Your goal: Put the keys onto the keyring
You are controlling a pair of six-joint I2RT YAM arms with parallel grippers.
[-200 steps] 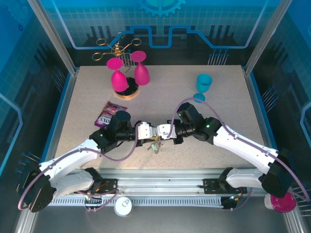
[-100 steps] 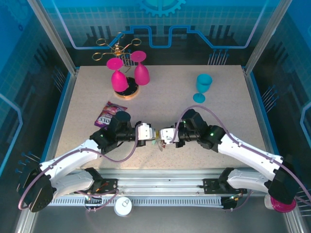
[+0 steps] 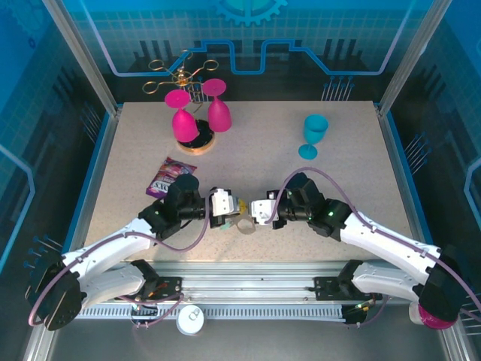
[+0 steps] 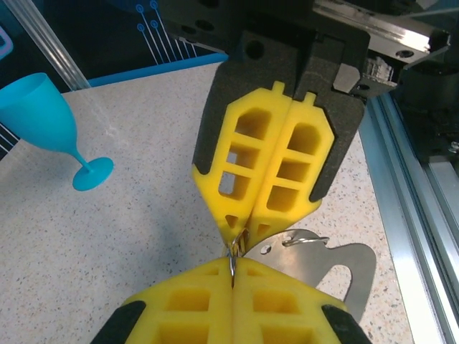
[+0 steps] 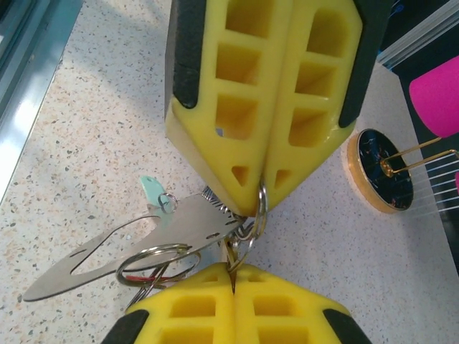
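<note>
Well, we see both claws closed, tip to tip, each pinching its own small piece of metal. The left claw (image 4: 233, 278) grips a thin wire loop of the keyring and the right claw (image 5: 233, 276) a small brass piece next to it, their yellow fingertips almost touching. A flat metal plate (image 5: 136, 244) juts out just beside the right claw's tips, with a green key (image 5: 152, 190) against its edge. Back by the left claw's wrist lies a purple packet (image 3: 169, 177), its print too small for us to read.
</note>
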